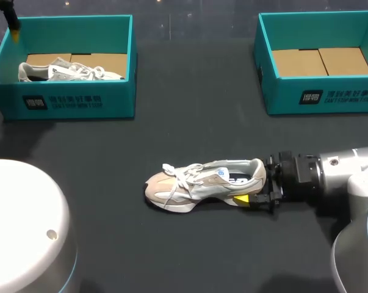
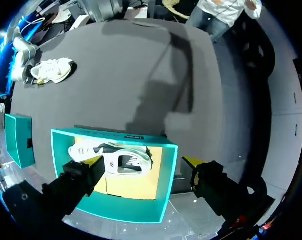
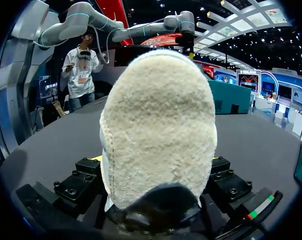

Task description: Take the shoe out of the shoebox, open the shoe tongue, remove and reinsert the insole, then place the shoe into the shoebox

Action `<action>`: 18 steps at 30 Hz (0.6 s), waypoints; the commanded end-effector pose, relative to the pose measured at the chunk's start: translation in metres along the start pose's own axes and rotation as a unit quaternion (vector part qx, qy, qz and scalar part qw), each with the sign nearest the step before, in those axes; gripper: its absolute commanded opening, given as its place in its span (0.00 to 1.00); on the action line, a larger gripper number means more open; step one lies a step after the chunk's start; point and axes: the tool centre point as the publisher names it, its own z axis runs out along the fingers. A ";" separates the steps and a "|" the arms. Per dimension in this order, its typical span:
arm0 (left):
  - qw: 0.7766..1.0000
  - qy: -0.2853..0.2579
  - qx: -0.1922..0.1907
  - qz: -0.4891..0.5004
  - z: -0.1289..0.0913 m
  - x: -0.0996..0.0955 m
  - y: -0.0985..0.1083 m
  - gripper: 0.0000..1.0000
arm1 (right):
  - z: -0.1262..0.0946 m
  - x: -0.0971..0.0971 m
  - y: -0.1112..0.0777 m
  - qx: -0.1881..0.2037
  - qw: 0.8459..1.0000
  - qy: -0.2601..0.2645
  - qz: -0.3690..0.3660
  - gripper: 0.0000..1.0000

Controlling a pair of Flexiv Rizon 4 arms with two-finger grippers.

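Note:
A beige and pale grey shoe (image 1: 202, 183) lies on its sole in the middle of the dark table, toe to the left. My right gripper (image 1: 260, 186) holds its heel, one finger on each side. In the right wrist view the fleecy heel (image 3: 158, 125) fills the space between the fingers (image 3: 78, 185). My left gripper (image 1: 13, 24) hangs open above the left teal shoebox (image 1: 68, 101). That box holds a second, white and grey shoe (image 2: 113, 157). The left wrist view looks straight down into the box, below the left gripper (image 2: 140, 162).
A second teal shoebox (image 1: 318, 97) stands at the back right with only its cardboard floor showing. A white rounded arm base (image 1: 25, 226) fills the near left corner. My right arm's silver body (image 1: 354, 177) reaches in from the right.

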 end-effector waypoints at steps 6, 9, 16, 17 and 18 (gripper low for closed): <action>0.944 0.051 0.018 -0.324 -0.001 -0.036 -0.055 1.00 | 0.001 0.001 0.000 0.001 1.000 -0.002 0.000 0.00; 0.946 0.047 -0.017 -0.319 -0.005 -0.038 -0.060 1.00 | 0.001 0.001 0.000 0.001 1.000 -0.002 0.000 0.00; 0.946 0.047 -0.017 -0.319 -0.005 -0.038 -0.060 1.00 | 0.001 0.001 0.000 0.001 1.000 -0.002 0.000 0.00; 0.946 0.047 -0.017 -0.319 -0.005 -0.038 -0.060 1.00 | 0.001 0.001 0.000 0.001 1.000 -0.002 0.000 0.00; 0.946 0.047 -0.017 -0.319 -0.005 -0.038 -0.060 1.00 | 0.001 0.001 0.000 0.001 1.000 -0.002 0.000 0.00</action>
